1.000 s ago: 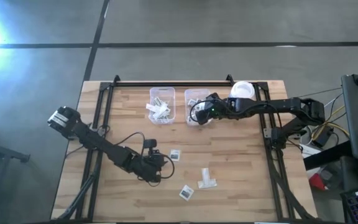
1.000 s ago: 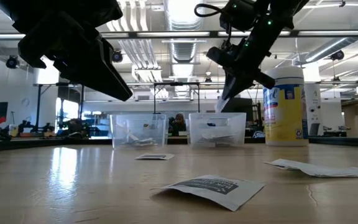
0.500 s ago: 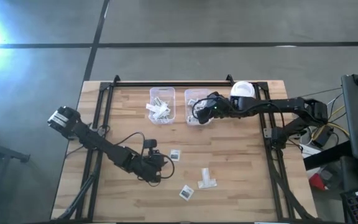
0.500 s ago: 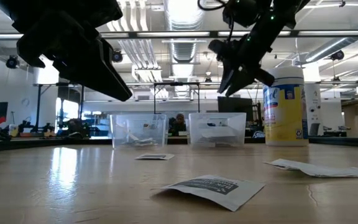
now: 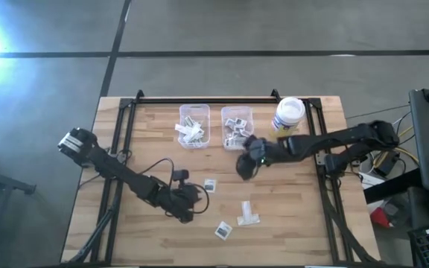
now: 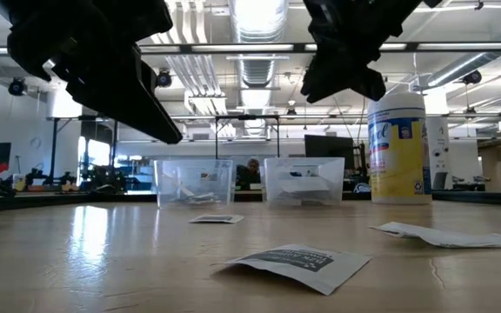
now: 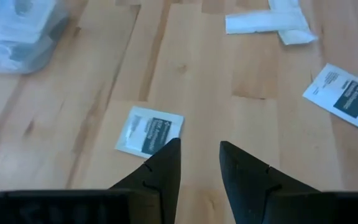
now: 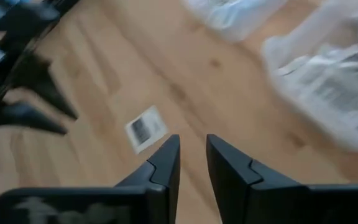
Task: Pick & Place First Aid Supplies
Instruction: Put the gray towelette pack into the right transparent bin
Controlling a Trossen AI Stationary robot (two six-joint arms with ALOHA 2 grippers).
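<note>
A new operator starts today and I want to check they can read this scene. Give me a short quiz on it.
1. True or false: the right gripper holds a packet.
2. How many square printed packets lie loose on the table?
3. The wipes jar stands: A) next to the clear bins; B) among the loose packets; C) inside a bin.

Key: 1 false, its fingers are apart with nothing between them. 2 two. 3 A.
</note>
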